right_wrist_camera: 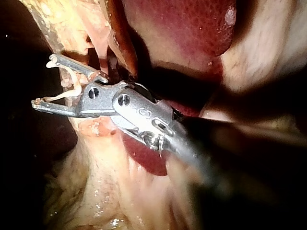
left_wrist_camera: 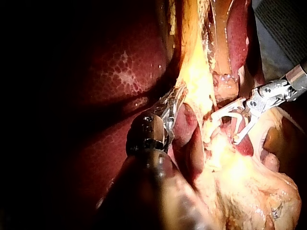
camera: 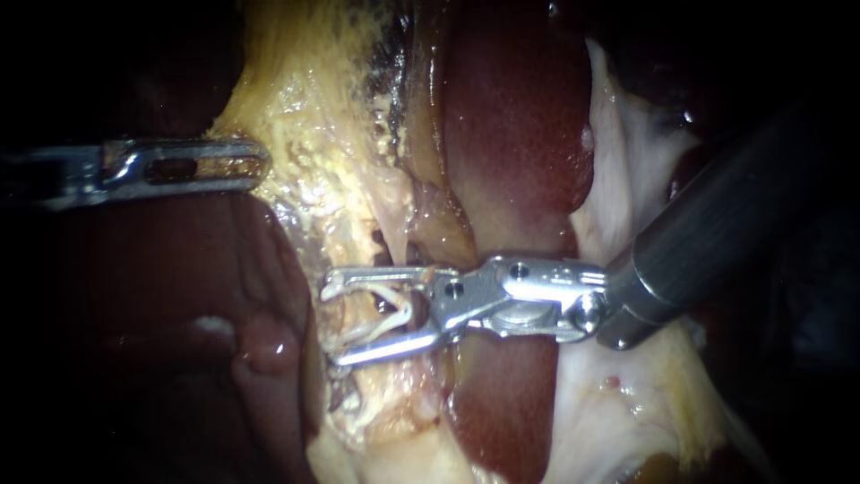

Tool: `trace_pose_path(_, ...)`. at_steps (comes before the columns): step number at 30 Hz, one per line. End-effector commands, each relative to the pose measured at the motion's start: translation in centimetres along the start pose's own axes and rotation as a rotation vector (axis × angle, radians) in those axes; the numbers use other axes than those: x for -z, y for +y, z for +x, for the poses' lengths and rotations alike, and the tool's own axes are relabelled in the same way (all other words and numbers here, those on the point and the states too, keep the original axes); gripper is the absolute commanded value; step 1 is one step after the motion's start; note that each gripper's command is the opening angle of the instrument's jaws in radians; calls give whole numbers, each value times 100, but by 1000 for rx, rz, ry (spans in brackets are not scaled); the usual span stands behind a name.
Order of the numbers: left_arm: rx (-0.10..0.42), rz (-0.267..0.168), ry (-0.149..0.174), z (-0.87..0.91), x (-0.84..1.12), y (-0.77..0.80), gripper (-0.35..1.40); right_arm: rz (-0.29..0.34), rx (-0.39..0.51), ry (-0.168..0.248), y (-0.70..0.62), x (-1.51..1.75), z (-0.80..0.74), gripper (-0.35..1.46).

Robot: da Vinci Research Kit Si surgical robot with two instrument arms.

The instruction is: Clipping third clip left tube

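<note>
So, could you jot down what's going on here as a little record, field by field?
left instrument: slender silver end effector, jaws shut on yellow fatty tissue, holding it off to one side
right instrument: silver hinged end effector on a dark shaft, jaws spread wide
load: white V-shaped clip seated between the right instrument's jaws, touching both
clip state: open, not yet squeezed
clip position: straddling pale tissue beside the dark red liver
instruments: apart, not touching

Left instrument (camera: pixel 260 167) shaft cut by edge; right instrument (right_wrist_camera: pixel 43 81) shaft blurred.
</note>
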Motion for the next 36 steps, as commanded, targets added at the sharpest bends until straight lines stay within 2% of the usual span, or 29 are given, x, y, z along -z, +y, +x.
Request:
trace_pose_path(1,0,0,0,0,0,0,-35,0,0,0,0,0,0,56)
trace_pose_path(8,1,3,3,-4,6,0,-35,0,1,0,0,0,-1,56)
trace_pose_path(19,19,-9,-34,-31,56,0,-35,0,1,0,0,-1,-1,56)
trace_pose_path(25,26,-10,-45,-36,70,-4,-35,0,5,0,-1,-1,2,57)
trace_pose_path(32,29,-13,-46,-35,73,-10,-35,-3,-177,11,-1,4,22,59)
trace_pose_path(36,30,-13,-49,-35,75,-13,-35,-3,-218,14,2,10,29,58)
